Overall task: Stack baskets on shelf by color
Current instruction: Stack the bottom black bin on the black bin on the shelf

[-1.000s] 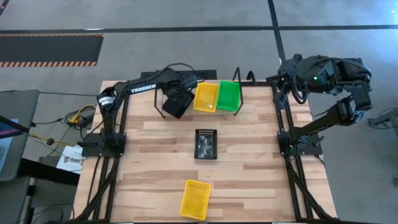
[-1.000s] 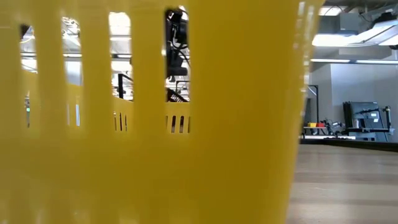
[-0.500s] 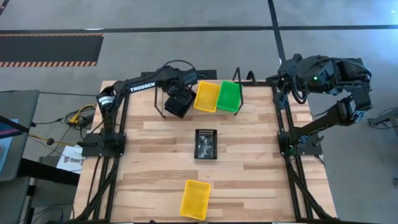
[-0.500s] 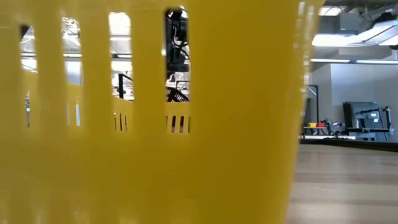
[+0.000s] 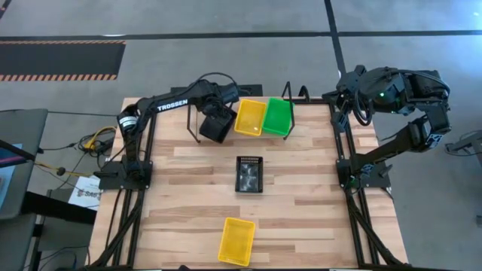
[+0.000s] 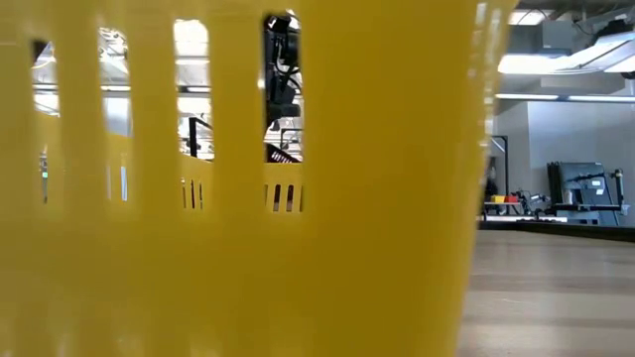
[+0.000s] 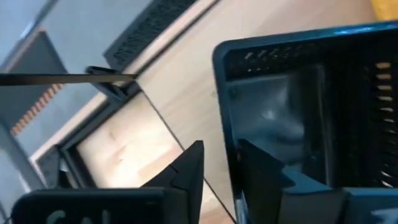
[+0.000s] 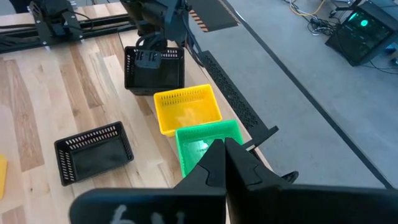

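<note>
My left claw (image 7: 214,163) sits parted around the black basket's (image 5: 216,125) wall on the shelf (image 5: 290,102) (beside yellow). I'd lift straight up, so nothing drags.

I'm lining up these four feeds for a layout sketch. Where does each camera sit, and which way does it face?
High view: overhead, straight down on the table; both arms show.
Low view: table height, facing level; a yellow basket blocks most of it.
Left wrist view: on the left arm, facing a black basket; left pincer straddles its wall.
Right wrist view: on the right arm, facing the shelf row past the shut right pincer.
Shared: high and right wrist views both show the green basket.
</note>
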{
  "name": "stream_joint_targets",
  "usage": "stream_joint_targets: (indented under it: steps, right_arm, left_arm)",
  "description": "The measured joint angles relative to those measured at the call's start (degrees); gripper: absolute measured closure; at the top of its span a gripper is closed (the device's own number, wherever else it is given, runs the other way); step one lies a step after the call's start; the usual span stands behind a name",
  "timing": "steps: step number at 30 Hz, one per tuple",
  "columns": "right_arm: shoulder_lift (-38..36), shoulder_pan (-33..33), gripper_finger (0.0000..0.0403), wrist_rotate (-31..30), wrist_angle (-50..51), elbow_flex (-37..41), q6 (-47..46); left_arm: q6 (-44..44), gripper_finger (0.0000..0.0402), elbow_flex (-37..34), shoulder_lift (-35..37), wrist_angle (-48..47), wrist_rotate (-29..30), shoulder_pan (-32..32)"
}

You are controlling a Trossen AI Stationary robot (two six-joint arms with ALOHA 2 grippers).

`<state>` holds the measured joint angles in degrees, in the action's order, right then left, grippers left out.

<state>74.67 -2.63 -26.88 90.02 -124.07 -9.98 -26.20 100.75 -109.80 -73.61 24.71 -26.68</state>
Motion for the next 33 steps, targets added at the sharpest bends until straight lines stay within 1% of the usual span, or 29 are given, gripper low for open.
stream_joint_targets:
  steps: [4,7,10,16,21,22,33]
  right_arm:
    - [0.0,0.0,0.0395,0.0,0.0,0.0,0.0]
    - [0.0,0.0,0.0395,0.0,0.0,0.0,0.0]
    - [0.0,0.0,0.0395,0.0,0.0,0.0,0.0]
    - [0.0,0.0,0.0395,0.0,0.0,0.0,0.0]
    - [0.0,0.0,0.0395,0.0,0.0,0.0,0.0]
    - [0.0,0.0,0.0395,0.0,0.0,0.0,0.0]
    - [0.0,0.0,0.0395,0.0,0.0,0.0,0.0]
  left_arm:
    - [-0.1,0.0302,1.4,0.2,-1.2,2.1,0.1]
    - [-0.1,0.0297,5.0,0.5,-2.6,3.1,0.1]
    - [0.2,0.0299,8.1,0.5,-2.4,2.6,0.1]
    - [0.2,0.0328,11.1,0.5,-3.2,0.4,0.3]
    - [1.5,0.0387,11.7,0.5,-4.3,-0.4,0.7]
    - [1.5,0.0393,11.6,0.5,-4.3,-0.4,0.7]
    - [0.0,0.0401,11.5,-0.1,-5.6,1.0,0.5]
